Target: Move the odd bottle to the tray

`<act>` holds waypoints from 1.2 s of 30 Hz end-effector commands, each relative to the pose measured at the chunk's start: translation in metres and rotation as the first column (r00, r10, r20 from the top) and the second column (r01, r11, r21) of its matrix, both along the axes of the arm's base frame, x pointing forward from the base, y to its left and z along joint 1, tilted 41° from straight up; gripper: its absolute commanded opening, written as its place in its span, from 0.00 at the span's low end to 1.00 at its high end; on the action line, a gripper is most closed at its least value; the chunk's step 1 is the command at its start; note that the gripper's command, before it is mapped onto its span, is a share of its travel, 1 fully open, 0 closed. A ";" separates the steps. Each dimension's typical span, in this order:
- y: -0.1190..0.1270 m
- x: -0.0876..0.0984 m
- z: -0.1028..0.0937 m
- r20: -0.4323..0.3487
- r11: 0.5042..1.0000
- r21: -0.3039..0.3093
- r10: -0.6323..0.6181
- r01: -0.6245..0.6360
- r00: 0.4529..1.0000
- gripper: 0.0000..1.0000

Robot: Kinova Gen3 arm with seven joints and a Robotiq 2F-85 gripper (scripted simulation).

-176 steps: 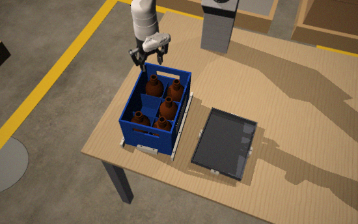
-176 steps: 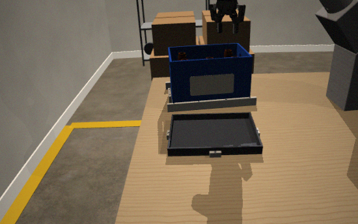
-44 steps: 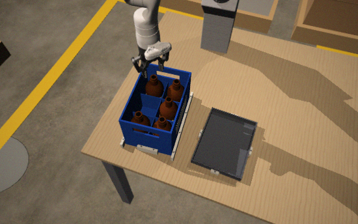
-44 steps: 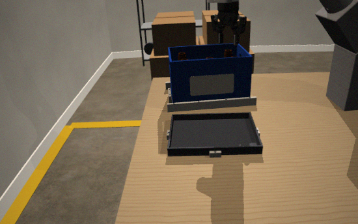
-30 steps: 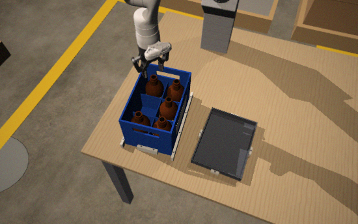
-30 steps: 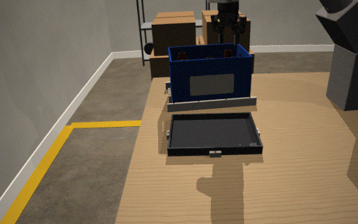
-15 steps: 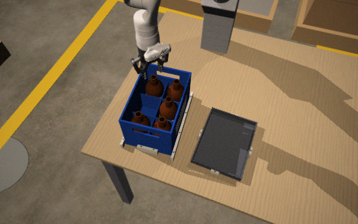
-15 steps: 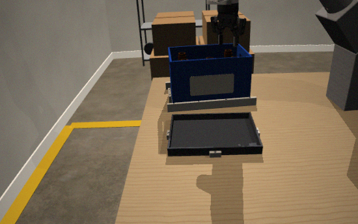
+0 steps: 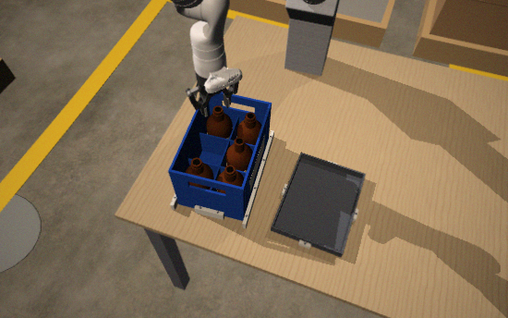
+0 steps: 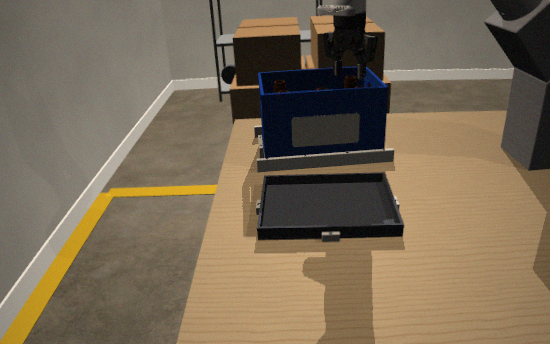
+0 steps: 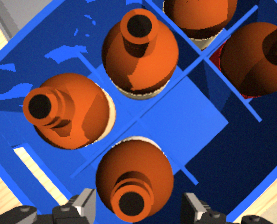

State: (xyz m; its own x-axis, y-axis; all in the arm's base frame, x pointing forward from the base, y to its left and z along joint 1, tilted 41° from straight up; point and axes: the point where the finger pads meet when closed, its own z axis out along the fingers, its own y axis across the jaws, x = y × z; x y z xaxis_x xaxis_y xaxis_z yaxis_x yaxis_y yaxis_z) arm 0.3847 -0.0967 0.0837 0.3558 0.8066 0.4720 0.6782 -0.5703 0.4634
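Observation:
The blue crate [image 9: 231,203] [image 10: 275,125] [image 11: 9,125] holds five upright brown bottles; its middle-left compartment is empty in the top view. My gripper [image 9: 216,108] [image 10: 350,71] [image 11: 138,205] is open above the back-left bottle [image 9: 219,126] [image 11: 134,172]; that neck shows between the fingertips in the wrist view. The back-right bottle [image 9: 249,131] [image 11: 76,110] has a similar stepped neck. The middle-right bottle [image 9: 238,156] [image 11: 144,60] looks thinner below its opening. Front-left [image 9: 199,171] [image 11: 254,65] and front-right [image 9: 230,177] [image 11: 199,15] necks are unclear. The dark tray [image 9: 311,199] [image 10: 320,205] is empty.
Crate walls and dividers surround the bottles. A pale rail [image 9: 260,176] [image 10: 325,160] lies between crate and tray, and small pale blocks sit around both. A grey pedestal [image 9: 307,46] [image 10: 530,115] stands at the table's back in the top view.

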 end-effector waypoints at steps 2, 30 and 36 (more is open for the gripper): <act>0.004 0.001 -0.005 -0.004 1.000 0.002 0.003 -0.003 1.000 0.64; 0.006 0.010 -0.015 0.004 1.000 -0.015 -0.010 0.010 1.000 0.64; 0.006 0.010 -0.015 0.004 1.000 -0.015 -0.010 0.010 1.000 0.64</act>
State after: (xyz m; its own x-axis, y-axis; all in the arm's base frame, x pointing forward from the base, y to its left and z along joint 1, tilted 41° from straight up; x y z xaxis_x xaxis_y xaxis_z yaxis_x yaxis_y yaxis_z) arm 0.3945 -0.0907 0.0683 0.3620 0.8099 0.4615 0.6706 -0.5701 0.4746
